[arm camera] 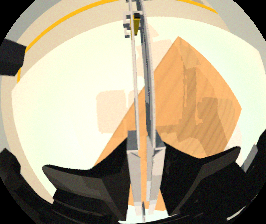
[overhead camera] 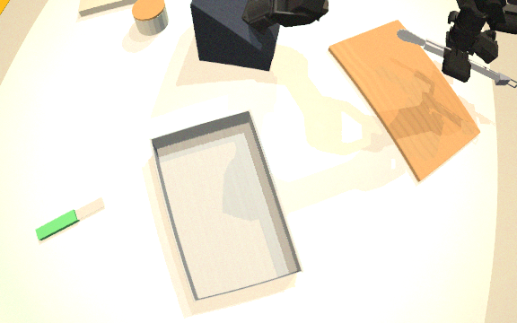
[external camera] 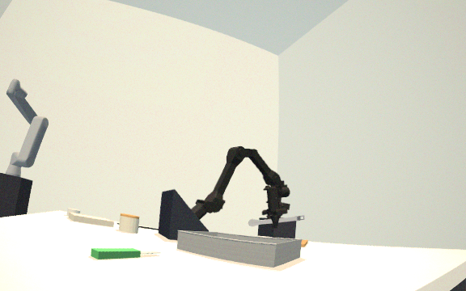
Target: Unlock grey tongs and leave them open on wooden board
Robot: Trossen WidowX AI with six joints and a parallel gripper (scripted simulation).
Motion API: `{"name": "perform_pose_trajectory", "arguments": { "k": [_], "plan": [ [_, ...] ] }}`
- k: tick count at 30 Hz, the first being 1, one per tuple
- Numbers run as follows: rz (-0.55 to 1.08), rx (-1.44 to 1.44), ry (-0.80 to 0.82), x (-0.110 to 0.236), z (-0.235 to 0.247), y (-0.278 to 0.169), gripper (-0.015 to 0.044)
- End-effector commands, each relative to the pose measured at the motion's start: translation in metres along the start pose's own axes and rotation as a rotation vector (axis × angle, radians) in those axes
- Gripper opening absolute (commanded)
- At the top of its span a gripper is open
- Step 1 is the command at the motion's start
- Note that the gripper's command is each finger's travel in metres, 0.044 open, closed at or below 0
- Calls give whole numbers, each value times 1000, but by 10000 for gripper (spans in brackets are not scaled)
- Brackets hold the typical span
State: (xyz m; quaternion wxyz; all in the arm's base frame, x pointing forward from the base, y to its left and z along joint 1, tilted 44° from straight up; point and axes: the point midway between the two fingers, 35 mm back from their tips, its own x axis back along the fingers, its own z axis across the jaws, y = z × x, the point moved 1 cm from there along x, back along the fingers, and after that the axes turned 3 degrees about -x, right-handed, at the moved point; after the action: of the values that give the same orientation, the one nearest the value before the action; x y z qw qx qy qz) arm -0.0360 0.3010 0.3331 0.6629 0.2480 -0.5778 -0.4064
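Note:
My gripper (overhead camera: 470, 56) (external camera: 275, 223) (arm camera: 139, 139) is shut on the grey tongs (overhead camera: 433, 48) (external camera: 257, 222) (arm camera: 150, 85) near mid-length and holds them in the air. They lie nearly level, hinge end slightly higher. In the top view their tips are at the upper left and the hinge ring at the right. The arms look close together; whether the lock is engaged cannot be told. The wooden board (overhead camera: 366, 63) (external camera: 305, 243) (arm camera: 211, 85) is below, with the hinge end beyond its right edge in the top view. The roasting tin (overhead camera: 200, 127) (external camera: 237, 248) stands empty.
A dark wedge-shaped block (overhead camera: 236, 45) (external camera: 176, 222) stands at the arm's base. A round can with an orange lid (overhead camera: 150, 20) (external camera: 129, 223) stands beyond it. A green-handled tool (overhead camera: 56, 225) (external camera: 116, 253) lies left of the tin. A second, grey arm (external camera: 32, 141) stands in the background.

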Motion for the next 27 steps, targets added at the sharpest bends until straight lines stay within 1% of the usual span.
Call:
{"name": "perform_pose_trajectory", "arguments": {
  "k": [1,12,27],
  "plan": [
    [-93,47,10,2,6,6,-150],
    [-366,144,29,13,23,16,-150],
    [-698,155,24,45,32,14,-150]
  ]
}}
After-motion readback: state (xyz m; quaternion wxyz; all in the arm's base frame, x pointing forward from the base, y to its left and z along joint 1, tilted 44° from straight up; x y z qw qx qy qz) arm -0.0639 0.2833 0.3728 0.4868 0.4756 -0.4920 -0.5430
